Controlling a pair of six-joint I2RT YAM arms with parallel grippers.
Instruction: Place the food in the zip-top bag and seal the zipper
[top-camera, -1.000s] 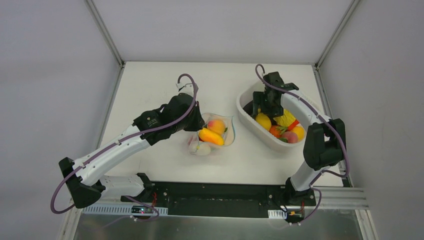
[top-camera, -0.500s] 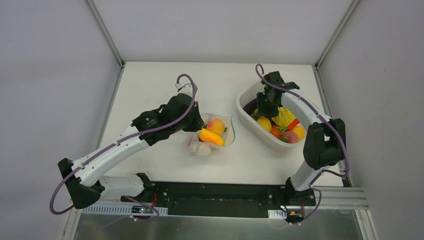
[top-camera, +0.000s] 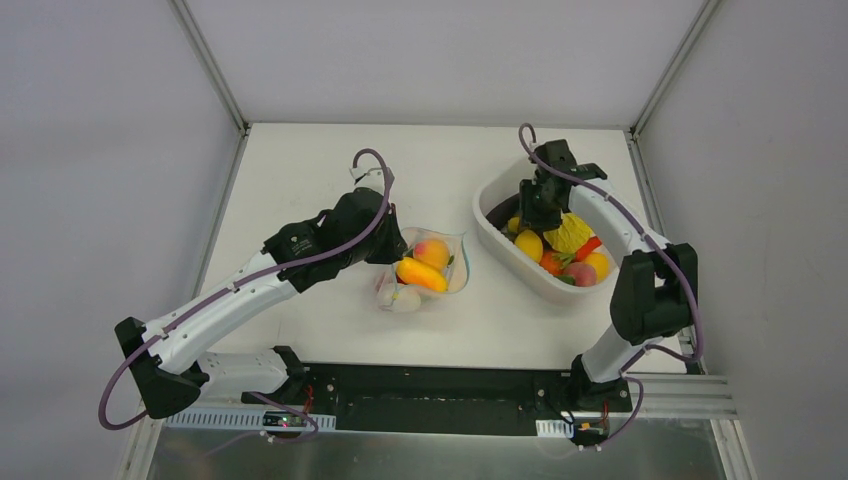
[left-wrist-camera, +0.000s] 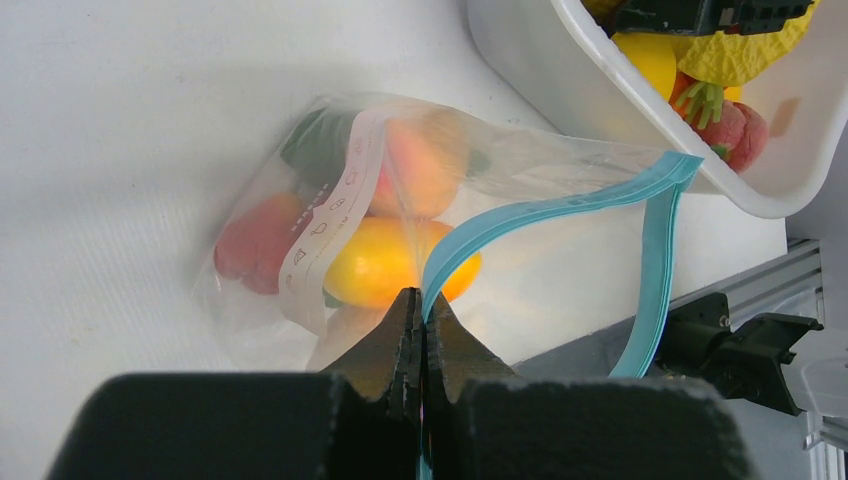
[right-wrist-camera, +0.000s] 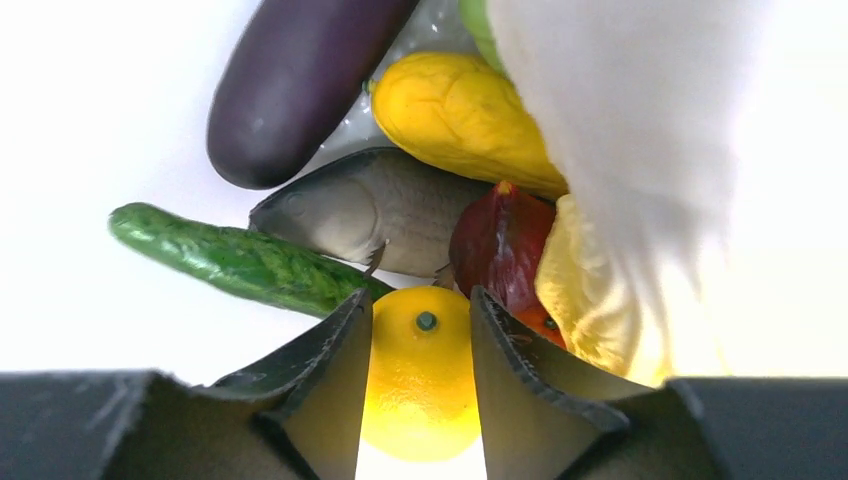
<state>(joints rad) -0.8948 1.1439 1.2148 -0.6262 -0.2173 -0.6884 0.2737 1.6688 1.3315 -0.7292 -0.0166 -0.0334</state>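
The clear zip-top bag (top-camera: 432, 262) lies on the table left of the tub and holds several foods, among them an orange-yellow fruit (left-wrist-camera: 380, 262), a peach (left-wrist-camera: 415, 165) and a red piece (left-wrist-camera: 255, 240). Its mouth gapes open. My left gripper (left-wrist-camera: 422, 300) is shut on the teal-blue zipper (left-wrist-camera: 560, 205) at the near lip; it also shows in the top view (top-camera: 398, 248). My right gripper (right-wrist-camera: 420, 300) reaches into the white tub (top-camera: 490, 222), its fingers pressed against both sides of a yellow lemon (right-wrist-camera: 420, 380).
The tub also holds a purple eggplant (right-wrist-camera: 300, 80), a green cucumber (right-wrist-camera: 230, 258), a grey fish (right-wrist-camera: 370, 210), a yellow lumpy fruit (right-wrist-camera: 460, 115) and a dark red piece (right-wrist-camera: 500, 245). The tub wall (left-wrist-camera: 540, 80) stands close to the bag's right side.
My right gripper has risen slightly inside the tub. The left arm and the bag have stayed still.
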